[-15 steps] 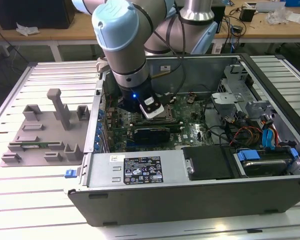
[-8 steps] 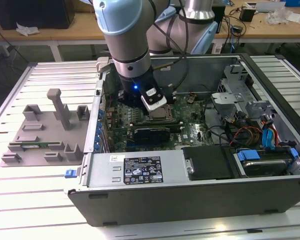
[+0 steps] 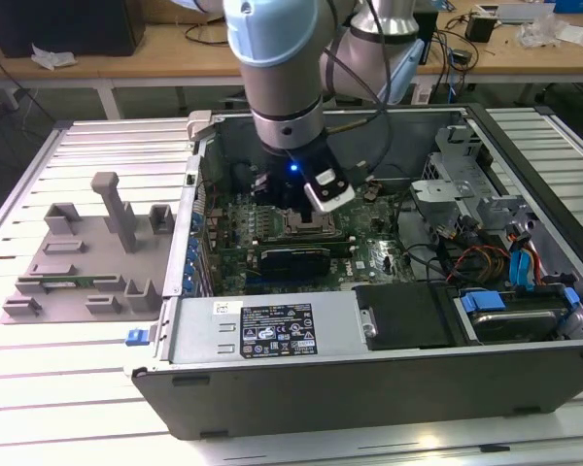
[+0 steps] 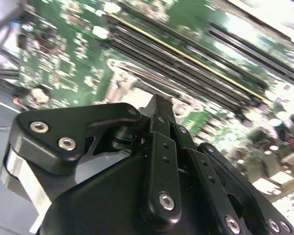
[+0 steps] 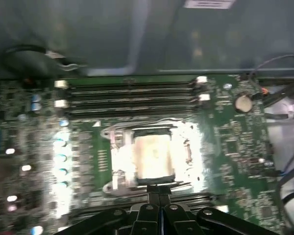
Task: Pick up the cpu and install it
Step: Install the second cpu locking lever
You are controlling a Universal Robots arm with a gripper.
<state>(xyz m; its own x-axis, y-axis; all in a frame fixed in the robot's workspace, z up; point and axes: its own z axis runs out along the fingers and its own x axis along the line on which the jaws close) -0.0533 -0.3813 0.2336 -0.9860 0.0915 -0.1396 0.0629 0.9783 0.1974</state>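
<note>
Cpu [image 5: 154,157] top looks bright, perhaps metal; end effector [image 5: 159,192] matt black.

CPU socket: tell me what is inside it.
In the first wrist view the cpu lies inside the socket frame, silvery top showing. The contacts beneath it are covered. The gripper sits at its edge.

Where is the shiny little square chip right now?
In the first wrist view the cpu lies flat in the socket frame on the green motherboard, beside the long memory slots, with the claw next to it.
</note>
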